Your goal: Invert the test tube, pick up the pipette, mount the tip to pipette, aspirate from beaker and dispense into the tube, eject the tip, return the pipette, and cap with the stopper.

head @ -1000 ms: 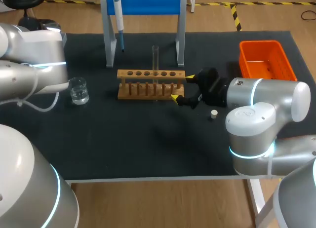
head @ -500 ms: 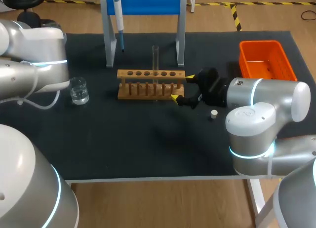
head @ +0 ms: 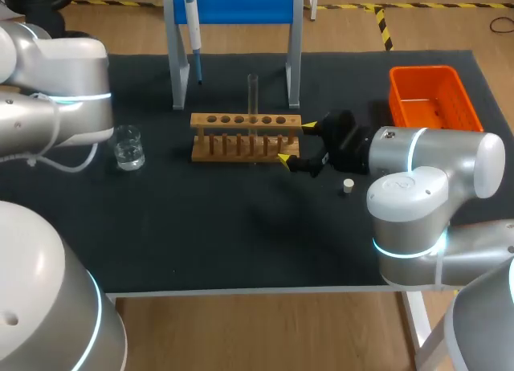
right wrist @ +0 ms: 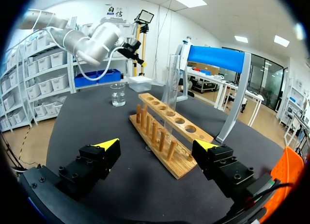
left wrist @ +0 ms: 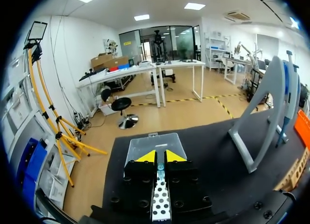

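Black table (head: 241,242): blue stand (head: 241,6) with the pipette (head: 193,34) hanging, wooden rack (head: 245,138) with the test tube (head: 253,94) upright
Right gripper (head: 295,141) spread wide at the rack's end, left gripper (left wrist: 160,157) closed on a pipette tip, well apart from the rack; beaker (head: 128,150) left of the rack; stopper (head: 348,185) beside the right gripper

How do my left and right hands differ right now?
The left hand has its yellow-tipped fingers closed; the right hand has them spread wide. The right hand sits low by the wooden test tube rack; the left hand hangs higher, beyond the clear glass beaker. The left holds a pipette tip, the right nothing.
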Tool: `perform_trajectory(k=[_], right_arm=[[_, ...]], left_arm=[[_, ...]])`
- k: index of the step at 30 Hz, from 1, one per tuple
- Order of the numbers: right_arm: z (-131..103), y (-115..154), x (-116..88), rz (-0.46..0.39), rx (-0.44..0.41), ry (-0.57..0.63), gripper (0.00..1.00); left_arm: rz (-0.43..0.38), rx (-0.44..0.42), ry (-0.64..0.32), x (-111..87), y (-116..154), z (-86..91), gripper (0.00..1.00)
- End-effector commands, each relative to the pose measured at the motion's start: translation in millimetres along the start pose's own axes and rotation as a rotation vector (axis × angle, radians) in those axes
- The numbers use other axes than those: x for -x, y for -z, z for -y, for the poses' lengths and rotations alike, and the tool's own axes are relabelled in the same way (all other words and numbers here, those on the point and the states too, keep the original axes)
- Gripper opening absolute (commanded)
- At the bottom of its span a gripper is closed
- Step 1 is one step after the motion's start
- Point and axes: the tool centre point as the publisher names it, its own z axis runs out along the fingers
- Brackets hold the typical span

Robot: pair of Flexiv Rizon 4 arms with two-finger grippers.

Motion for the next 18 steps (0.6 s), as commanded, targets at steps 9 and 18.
perform_trajectory(k=[9, 18], right_arm=[[-0.1, 1.2, 0.3, -0.003, -0.001, 0.0, 1.0], [-0.1, 1.2, 0.3, -0.003, -0.001, 0.0, 1.0]], left_arm=[[-0.107, -0.057, -0.053, -32.9, 73.8, 31.6, 0.0], [-0.381, 0.01, -0.217, -109.2, 155.0, 24.1, 0.0]])
